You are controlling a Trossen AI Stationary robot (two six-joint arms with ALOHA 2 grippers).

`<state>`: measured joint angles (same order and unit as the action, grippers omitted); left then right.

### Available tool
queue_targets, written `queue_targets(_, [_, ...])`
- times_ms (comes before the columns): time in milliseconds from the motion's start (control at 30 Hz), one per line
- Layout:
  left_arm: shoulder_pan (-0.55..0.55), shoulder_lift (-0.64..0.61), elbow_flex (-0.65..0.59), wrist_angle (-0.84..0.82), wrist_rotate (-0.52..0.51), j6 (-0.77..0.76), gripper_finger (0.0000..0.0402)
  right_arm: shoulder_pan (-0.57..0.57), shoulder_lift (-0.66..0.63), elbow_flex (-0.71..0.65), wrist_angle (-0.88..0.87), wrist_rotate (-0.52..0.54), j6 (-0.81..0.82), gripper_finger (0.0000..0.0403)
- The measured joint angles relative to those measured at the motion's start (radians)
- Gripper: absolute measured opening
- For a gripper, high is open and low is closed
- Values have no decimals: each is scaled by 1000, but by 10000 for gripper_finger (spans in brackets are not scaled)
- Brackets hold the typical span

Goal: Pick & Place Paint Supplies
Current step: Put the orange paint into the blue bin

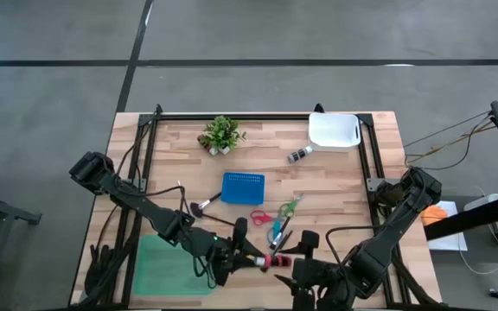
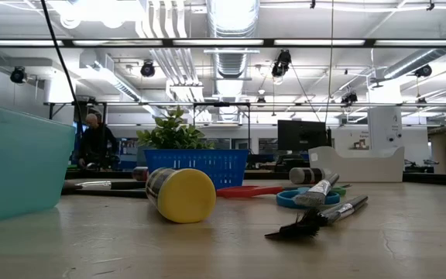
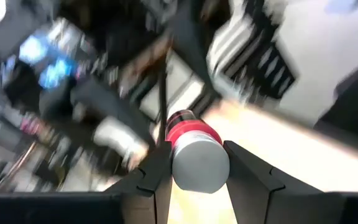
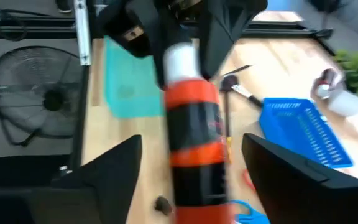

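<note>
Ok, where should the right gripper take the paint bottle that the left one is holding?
The paint bottle sticks out towards the open right gripper, with its white end pinched by the left gripper. Probably best to grip the free red-and-black body, coming in end-on with one finger either side of the round barrel.

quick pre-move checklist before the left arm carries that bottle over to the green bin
1. Left gripper shut on the red-labelled paint bottle: ok, fingers press both sides.
2. Bottle clear of the right gripper: not ok, the bottle lies between its open fingers in the right wrist view.
3. Green bin within reach beside the left arm: ok.
4. Room inside the bin: cannot tell, the arm covers part of it.
5. Scissors and brushes off the path to the bin: ok, they lie farther up the table.
</note>
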<state>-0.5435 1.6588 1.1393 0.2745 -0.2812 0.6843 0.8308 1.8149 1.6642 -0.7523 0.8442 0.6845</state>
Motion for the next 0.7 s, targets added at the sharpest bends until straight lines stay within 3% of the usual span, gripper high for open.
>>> queue_targets(167, [4, -44, 0, -211, -200, -97, 124, 20, 0, 0, -157, 21, 159, 303])
queue_targets(300, [33, -83, 0, -434, -288, -247, 124, 43, 0, -23, -279, 53, 326, 304])
queue_targets(567, [212, -160, 50, -740, -280, -515, 124, 53, 0, -91, -308, 67, 435, 305])
queue_targets(700, [337, -154, 105, -831, -179, -603, 124, 53, 0, -117, -307, 68, 448, 305])
